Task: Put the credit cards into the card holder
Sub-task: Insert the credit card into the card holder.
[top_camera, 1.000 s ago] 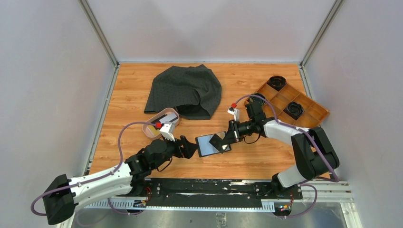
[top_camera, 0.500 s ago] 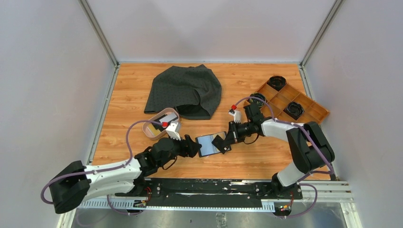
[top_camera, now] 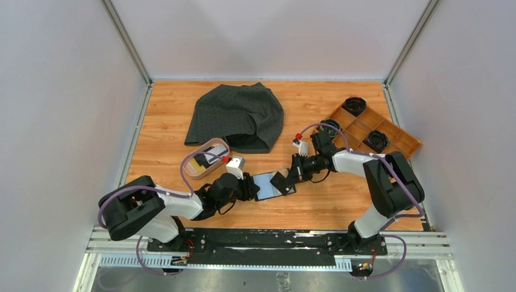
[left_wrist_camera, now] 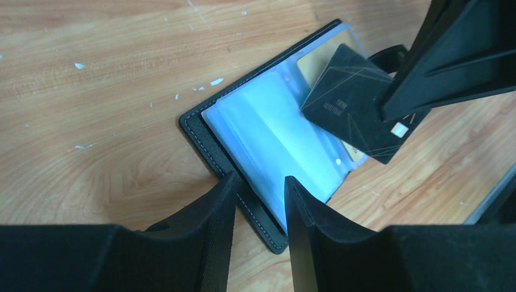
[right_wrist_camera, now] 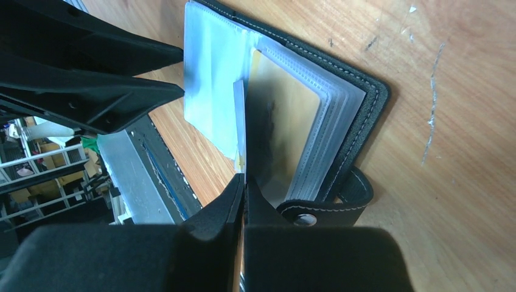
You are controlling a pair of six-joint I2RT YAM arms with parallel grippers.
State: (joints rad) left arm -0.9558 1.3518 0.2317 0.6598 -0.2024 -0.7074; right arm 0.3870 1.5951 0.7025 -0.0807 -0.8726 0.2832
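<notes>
The card holder [top_camera: 268, 185] lies open on the table, its black cover and bluish pockets [left_wrist_camera: 274, 134] facing up. A yellowish-tan card [right_wrist_camera: 286, 121] sits in one pocket. My right gripper [top_camera: 285, 180] is shut on a dark credit card [left_wrist_camera: 356, 100], held tilted over the holder's right half, seen edge-on [right_wrist_camera: 238, 115] in the right wrist view. My left gripper [left_wrist_camera: 258, 188] is at the holder's near-left edge. Its jaws stand a narrow gap apart, one fingertip [left_wrist_camera: 226, 194] on the cover, the other on the pocket sheets. More credit cards [top_camera: 204, 159] lie in the pink dish.
The pink oval dish [top_camera: 190, 169] sits left of the holder. A dark grey cloth [top_camera: 237, 115] lies at the back. A wooden compartment tray [top_camera: 414, 145] with black round parts [top_camera: 355, 104] stands at the right. The holder's snap strap [right_wrist_camera: 322, 210] curls beside my right fingers.
My left gripper has slid right onto the holder's left edge, and its jaws have narrowed a lot. The right gripper with the dark card has barely moved.
</notes>
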